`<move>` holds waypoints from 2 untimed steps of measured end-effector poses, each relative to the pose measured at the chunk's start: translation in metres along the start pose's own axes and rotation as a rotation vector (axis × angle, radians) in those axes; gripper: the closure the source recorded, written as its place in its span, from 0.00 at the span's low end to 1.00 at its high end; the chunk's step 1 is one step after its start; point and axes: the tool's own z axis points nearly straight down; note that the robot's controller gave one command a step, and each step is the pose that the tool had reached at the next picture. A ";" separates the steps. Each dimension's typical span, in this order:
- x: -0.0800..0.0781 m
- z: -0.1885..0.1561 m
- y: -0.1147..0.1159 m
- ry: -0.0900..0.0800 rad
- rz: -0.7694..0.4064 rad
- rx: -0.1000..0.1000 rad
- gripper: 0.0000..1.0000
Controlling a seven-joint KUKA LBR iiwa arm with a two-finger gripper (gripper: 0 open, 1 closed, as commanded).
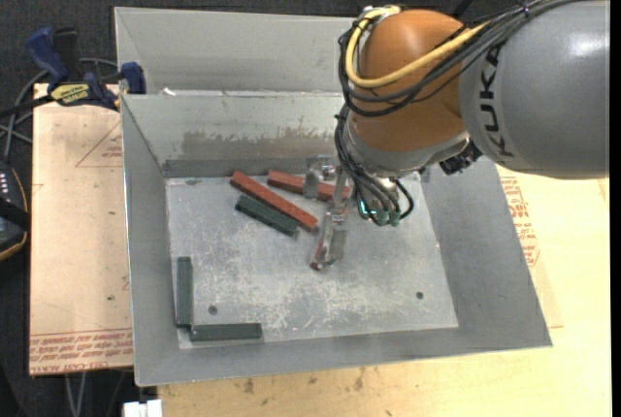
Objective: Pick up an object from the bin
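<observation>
the fingers (328, 245) look spread wide open, holding nothing, low in the grey metal bin (388, 299), just beside the long red-brown flat stick (275, 200). it looks light and stiff; grab across its thin middle.

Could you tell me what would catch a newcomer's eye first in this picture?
The grey arm with its orange cover reaches in from the right, its hand low over the middle of the bin. Beside it lie red-brown bars and a dark green bar; two more green bars form an L front-left.
</observation>
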 end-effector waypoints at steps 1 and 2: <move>-0.035 0.115 0.013 -0.003 -0.063 0.000 0.00; -0.071 0.142 0.029 -0.012 -0.207 0.000 0.00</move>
